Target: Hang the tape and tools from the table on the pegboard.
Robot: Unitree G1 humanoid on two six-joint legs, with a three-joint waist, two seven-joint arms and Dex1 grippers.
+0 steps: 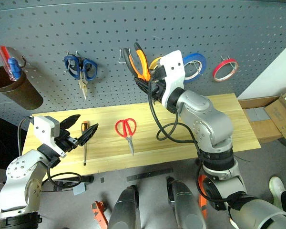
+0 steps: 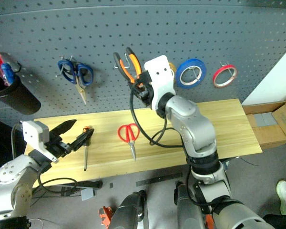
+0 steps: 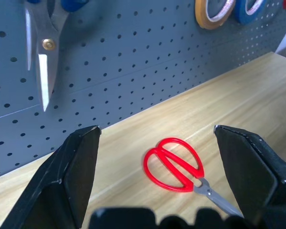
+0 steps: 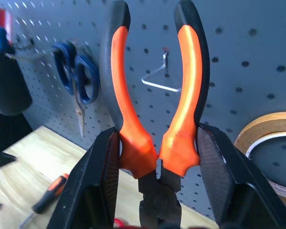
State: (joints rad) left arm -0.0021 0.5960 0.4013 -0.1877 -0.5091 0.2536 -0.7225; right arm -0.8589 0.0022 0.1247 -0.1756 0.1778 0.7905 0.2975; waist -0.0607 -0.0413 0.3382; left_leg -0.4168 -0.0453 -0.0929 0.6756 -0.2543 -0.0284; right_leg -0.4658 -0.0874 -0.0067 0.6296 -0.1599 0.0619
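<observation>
My right gripper [image 4: 157, 143] is shut on the orange-and-black pliers [image 1: 139, 61], gripping them near the pivot with the handles pointing up. They are raised close to a wire hook [image 4: 157, 78] on the dark grey pegboard [image 1: 181, 24]. Red-handled scissors [image 1: 127, 130] lie flat on the middle of the wooden table [image 1: 205, 124]. To their left lies the slim screwdriver [image 1: 85, 138]. My left gripper [image 1: 86, 122] hovers open over the table's left end, well above the wood, holding nothing. The red tape [image 1: 225, 69] hangs on the pegboard at the right.
Blue-handled scissors [image 1: 81, 68] hang on the board left of the pliers. A blue tape ring [image 1: 196, 66] and a partly hidden yellow one [image 4: 271, 133] hang right of them. A brown cup [image 1: 16, 88] with pens hangs at far left. Cardboard boxes [image 1: 276, 117] stand beyond the table's right end.
</observation>
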